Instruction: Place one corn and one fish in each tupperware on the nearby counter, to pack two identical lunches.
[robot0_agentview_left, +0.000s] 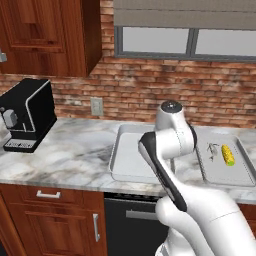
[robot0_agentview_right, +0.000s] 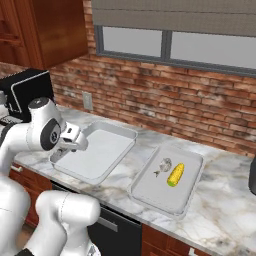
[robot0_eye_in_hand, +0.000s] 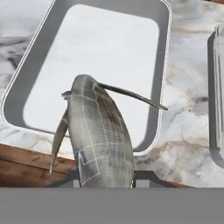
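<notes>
Hand view: gripper (robot0_eye_in_hand: 106, 181) clenched on a grey fish (robot0_eye_in_hand: 99, 140), body rising from the fingertips at 6 o'clock, thin tail fins spreading toward 3 and 7 o'clock. Beyond the fish lies a shallow pale-grey tray (robot0_eye_in_hand: 162, 57), its floor bare. Marbled counter (robot0_eye_in_hand: 188, 109) runs along the tray's 3 o'clock side; rim of a second tray (robot0_eye_in_hand: 217, 87) sits at the frame's 3 o'clock edge.

Right base view: gripper (robot0_agentview_right: 61, 151) hangs over the near left corner of the first tray (robot0_agentview_right: 120, 150), at about 9 o'clock in frame. Second tray (robot0_agentview_right: 192, 192) lies near it, toward 3 o'clock, the two apart with counter (robot0_agentview_right: 225, 210) between. Inside the second tray: yellow corn (robot0_agentview_right: 175, 174) and another fish (robot0_agentview_right: 163, 165), just beside each other, fish at the corn's 9 o'clock.

Left base view: arm covers part of the first tray (robot0_agentview_left: 117, 160). Second tray (robot0_agentview_left: 245, 175) at 3 o'clock holds corn (robot0_agentview_left: 228, 155) and fish (robot0_agentview_left: 213, 151). Black coffee machine (robot0_agentview_left: 27, 115) stands on the counter (robot0_agentview_left: 70, 155) at 9 o'clock, well apart from the trays.
</notes>
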